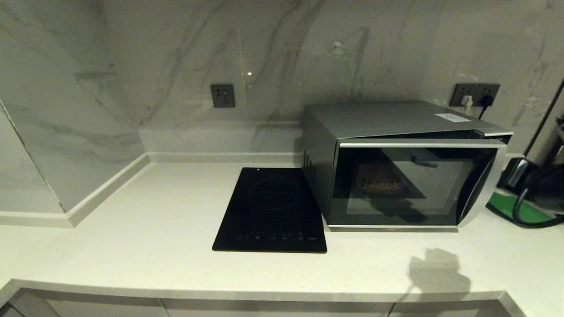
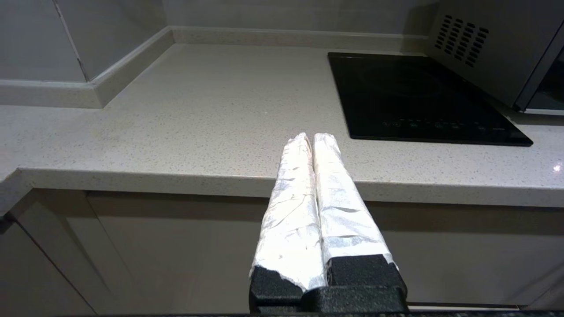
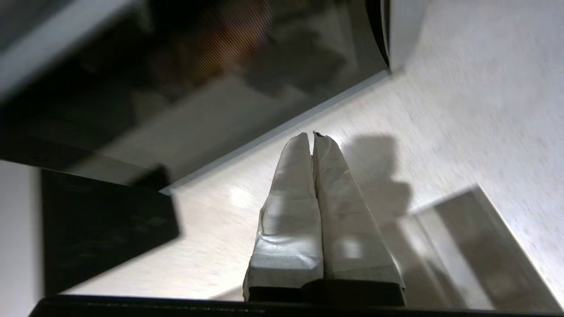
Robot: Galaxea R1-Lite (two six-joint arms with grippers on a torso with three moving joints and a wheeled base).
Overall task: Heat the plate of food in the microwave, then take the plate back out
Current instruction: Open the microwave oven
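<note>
- Stood the microwave (image 1: 396, 176) at the far right of the worktop (image 1: 132, 246), its dark glass door slightly ajar at the handle side, a gap showing along the top edge.
- Glimpsed through the glass a warm orange-brown patch, probably the plate of food (image 1: 381, 180), sitting inside the cavity; plate itself too dim to make out for certain.
- Moved the right gripper (image 3: 313, 134) fast, well above the worktop, out by the door's handle side, jaws pressed together, pinching nothing; shadow cast on the worktop below.
- Judged that position as suited to nudging the door, either to close it for heating or to swing it wider.
- Parked the left gripper (image 2: 313, 136) off the near edge of the worktop, jaws pressed together and empty, clear of the work.
- Lay the black cooktop (image 1: 273, 211) flat just left of the microwave, bare.
- Showed a green tray (image 1: 515, 207) at far right, partly hidden behind cables.
</note>
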